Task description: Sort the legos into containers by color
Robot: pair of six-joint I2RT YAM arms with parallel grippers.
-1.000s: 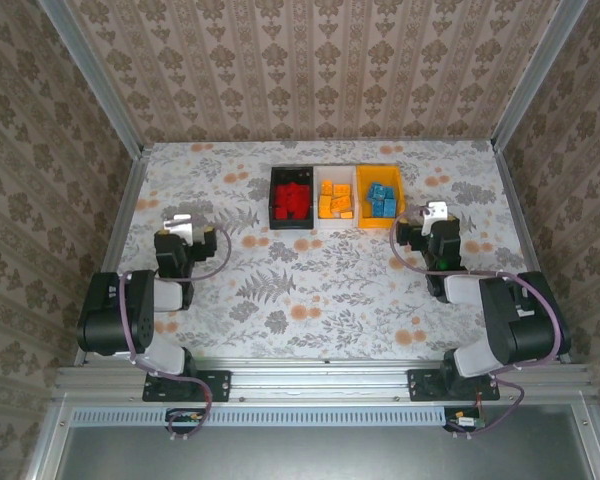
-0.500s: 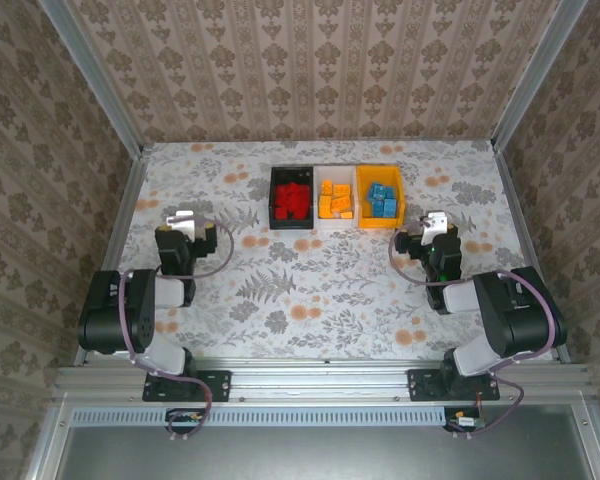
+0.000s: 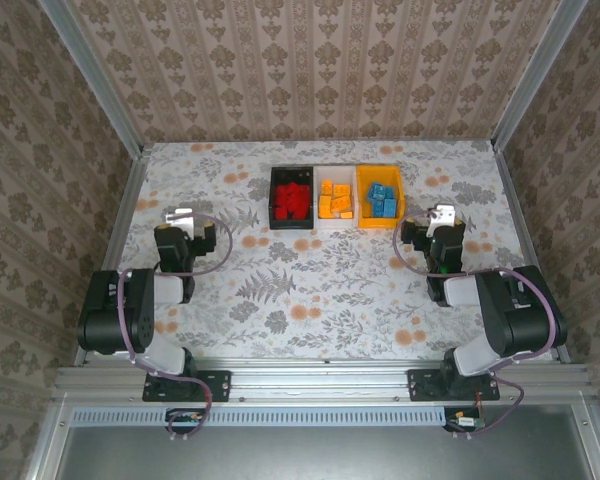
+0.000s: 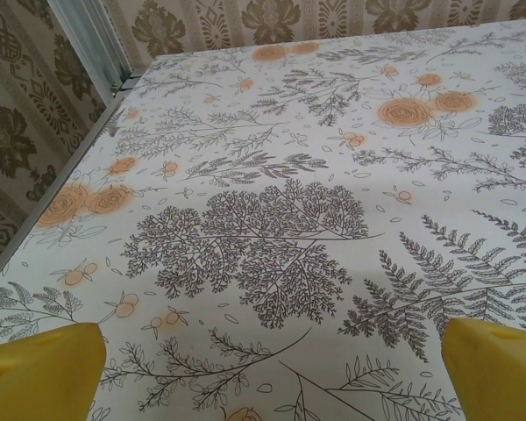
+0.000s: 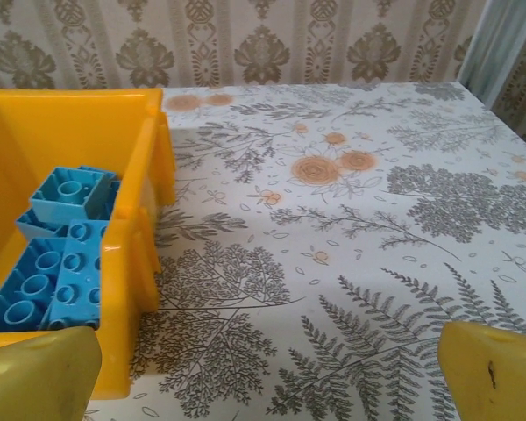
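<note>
Top external view: the left gripper (image 3: pixel 180 216) and right gripper (image 3: pixel 442 213) are standing wide open, holding nothing, each shifting only slightly since a second ago. The small plastic bricks are staying sorted (red bricks (image 3: pixel 293 198) in the black plastic bin (image 3: pixel 273 200), orange-yellow bricks (image 3: pixel 334 201) in the white bin (image 3: pixel 317 203), blue bricks (image 3: pixel 382 198) in the orange-yellow bin (image 3: pixel 361 203)) at the far middle of the floral desk (image 3: pixel 310 285).

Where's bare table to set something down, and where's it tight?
Free: the table between left gripper and right gripper, in front of the white bin; also left of the black bin. Tight: between yellow bin and right gripper.
</note>
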